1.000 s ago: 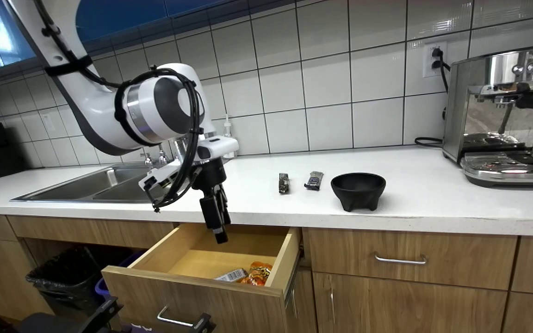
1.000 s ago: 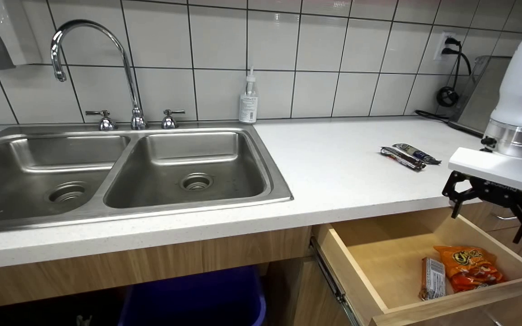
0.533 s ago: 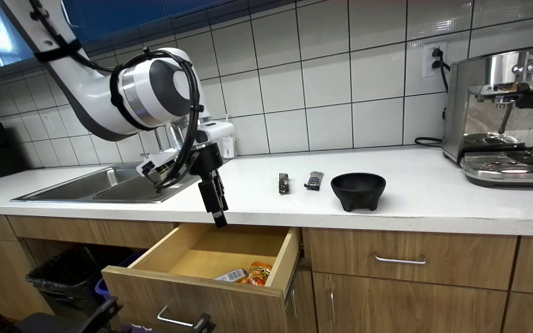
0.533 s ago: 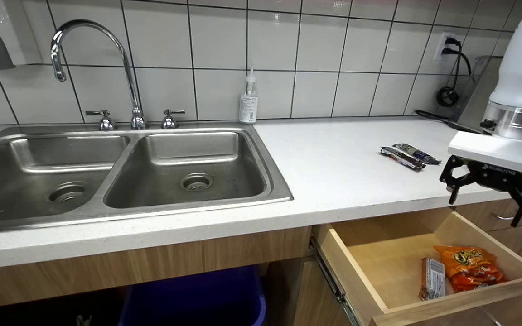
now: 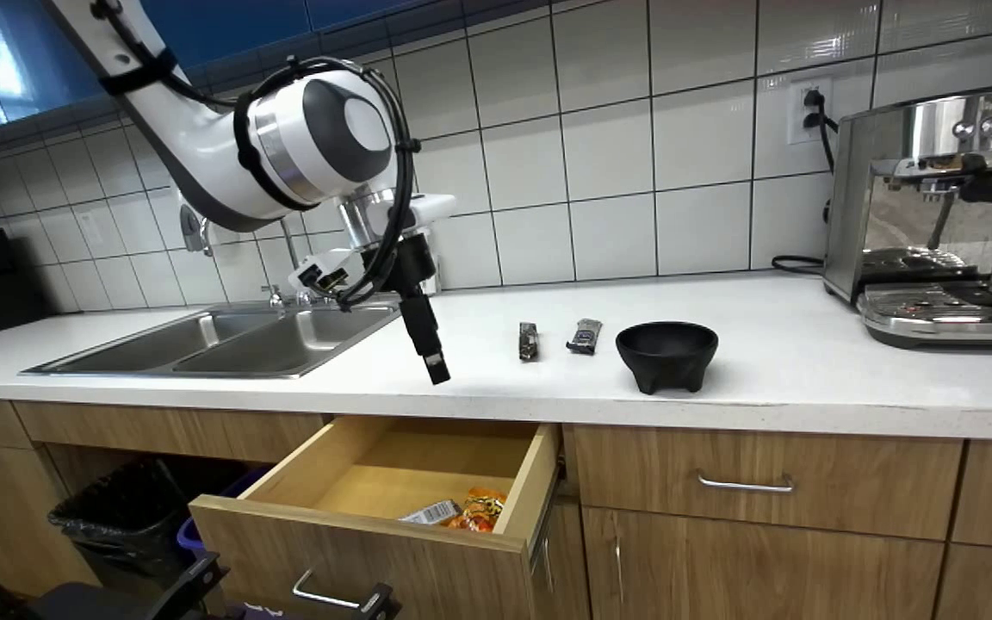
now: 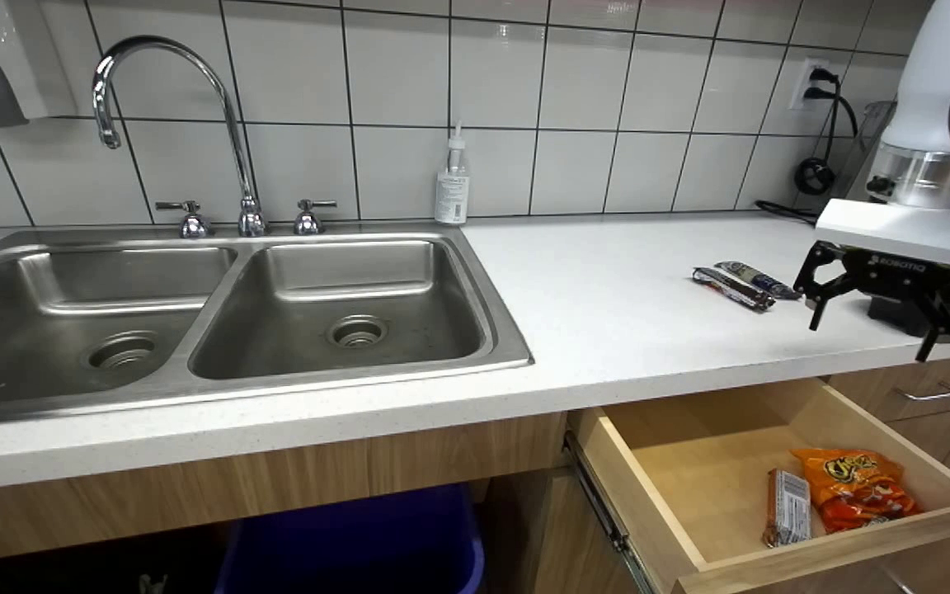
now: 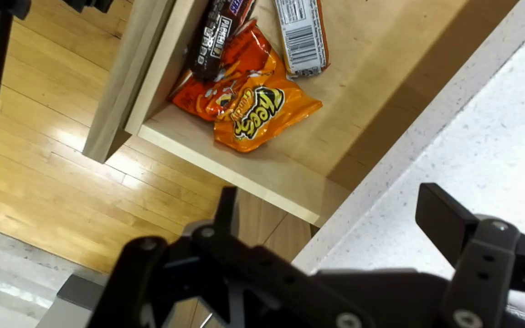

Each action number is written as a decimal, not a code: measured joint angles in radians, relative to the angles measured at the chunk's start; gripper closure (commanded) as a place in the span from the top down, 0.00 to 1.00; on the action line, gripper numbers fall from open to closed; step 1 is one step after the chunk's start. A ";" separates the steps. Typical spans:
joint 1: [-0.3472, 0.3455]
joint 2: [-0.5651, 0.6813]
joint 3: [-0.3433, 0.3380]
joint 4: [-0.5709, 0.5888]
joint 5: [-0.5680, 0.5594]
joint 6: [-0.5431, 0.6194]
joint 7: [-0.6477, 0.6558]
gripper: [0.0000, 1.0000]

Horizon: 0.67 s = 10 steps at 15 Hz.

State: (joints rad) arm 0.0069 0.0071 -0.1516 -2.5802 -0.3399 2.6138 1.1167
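Drawer (image 6: pixel 689 470) looks smooth wood, Cheetos bag (image 7: pixel 265 111) glossy crinkled plastic. Sink (image 6: pixel 501 334) is satin metal, faucet (image 6: pixel 251 218) polished metal, bowl (image 5: pixel 666 355) matt.

This is a kitchen: a sink (image 6: pixel 218 299) with faucet (image 6: pixel 251 216) lies on one side of the gripper (image 6: pixel 869 341), an espresso machine (image 5: pixel 939 224) on the other. Below the gripper, a drawer (image 6: pixel 710 470) holds snacks (image 6: pixel 854 483).

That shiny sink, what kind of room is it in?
Most likely a kitchen, though whether at home or work I can't tell. The sink, the coffee machine on the counter and the open drawer with a snack bag inside show it.
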 measured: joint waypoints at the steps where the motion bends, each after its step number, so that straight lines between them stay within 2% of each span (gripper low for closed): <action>1: -0.004 0.005 0.000 0.015 0.000 -0.004 -0.015 1.00; 10: -0.034 0.119 -0.002 0.187 0.020 -0.040 -0.142 1.00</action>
State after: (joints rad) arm -0.0274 0.1261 -0.1540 -2.3932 -0.3197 2.5740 0.9749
